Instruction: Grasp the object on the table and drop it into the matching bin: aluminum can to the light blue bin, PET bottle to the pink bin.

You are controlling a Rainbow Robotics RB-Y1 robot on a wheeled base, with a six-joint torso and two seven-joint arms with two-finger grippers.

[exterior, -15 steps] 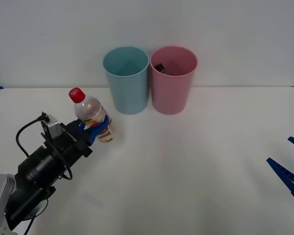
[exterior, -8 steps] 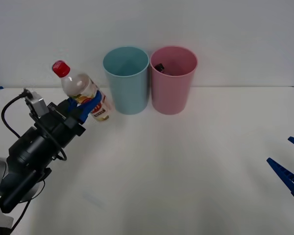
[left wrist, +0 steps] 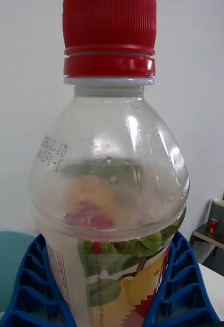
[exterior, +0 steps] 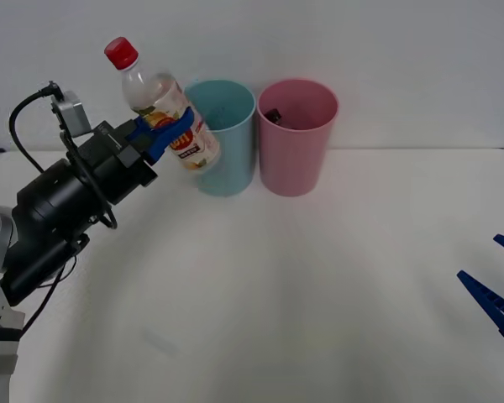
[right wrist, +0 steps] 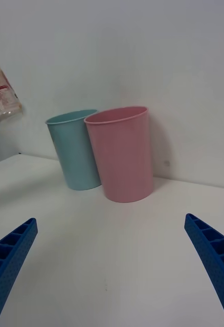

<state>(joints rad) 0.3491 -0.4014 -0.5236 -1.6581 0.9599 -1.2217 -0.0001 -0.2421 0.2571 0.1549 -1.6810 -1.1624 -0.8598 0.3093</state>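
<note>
My left gripper [exterior: 166, 128] is shut on the PET bottle [exterior: 161, 105], a small clear bottle with a red cap and yellow-and-red label. It holds the bottle tilted in the air, level with the rim of the light blue bin [exterior: 220, 137] and just left of it. In the left wrist view the PET bottle [left wrist: 109, 173] stands between the blue fingers [left wrist: 25, 286]. The pink bin [exterior: 296, 134] stands touching the blue one on its right, with a dark item inside. My right gripper [exterior: 497, 294] waits open at the table's right edge, and its view shows the light blue bin [right wrist: 77, 148] beside the pink bin [right wrist: 123, 153].
The white table [exterior: 302, 294] stretches wide in front of the bins. A plain white wall rises right behind them. Part of the held bottle [right wrist: 2, 97] appears at the edge of the right wrist view.
My left gripper has lifted the bottle off the table, carrying it upward and to the right toward the light blue bin. The right arm has stayed still.
</note>
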